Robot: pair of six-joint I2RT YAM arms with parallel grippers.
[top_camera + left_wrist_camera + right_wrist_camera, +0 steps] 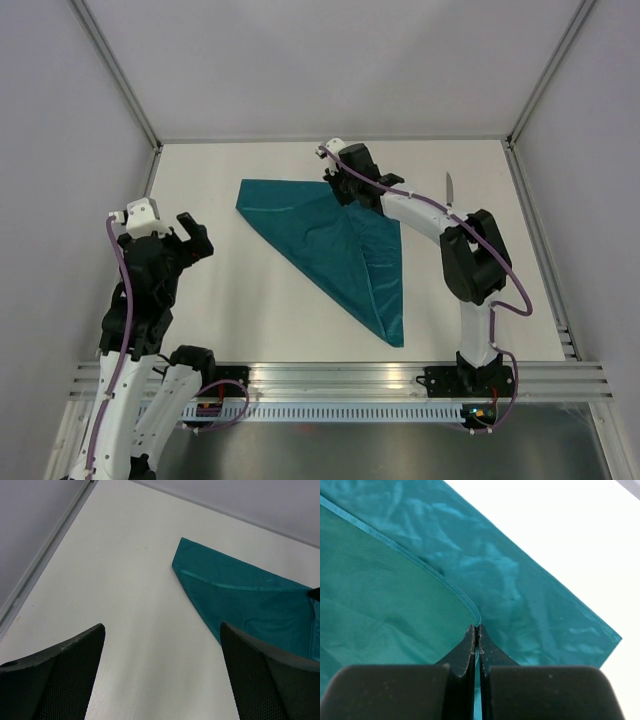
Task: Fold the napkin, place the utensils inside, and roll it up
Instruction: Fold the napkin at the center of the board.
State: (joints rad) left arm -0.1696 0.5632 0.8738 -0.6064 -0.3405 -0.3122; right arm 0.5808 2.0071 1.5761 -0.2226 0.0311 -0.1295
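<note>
The teal napkin [340, 245] lies folded over itself in a rough triangle in the middle of the white table. My right gripper [335, 190] is at the napkin's far edge, shut on a hemmed fold of the cloth [470, 605], which it holds lifted over the layer below. A slim knife [449, 187] lies at the far right, beyond the right arm. My left gripper [193, 232] hovers open to the left of the napkin with only bare table between its fingers [65, 665]. The napkin's left corner [182, 545] shows ahead of it.
Metal frame rails [130, 85] border the table [230, 310] at left, right and back, with grey walls behind. A slotted rail [350, 378] runs along the near edge where both arm bases are bolted.
</note>
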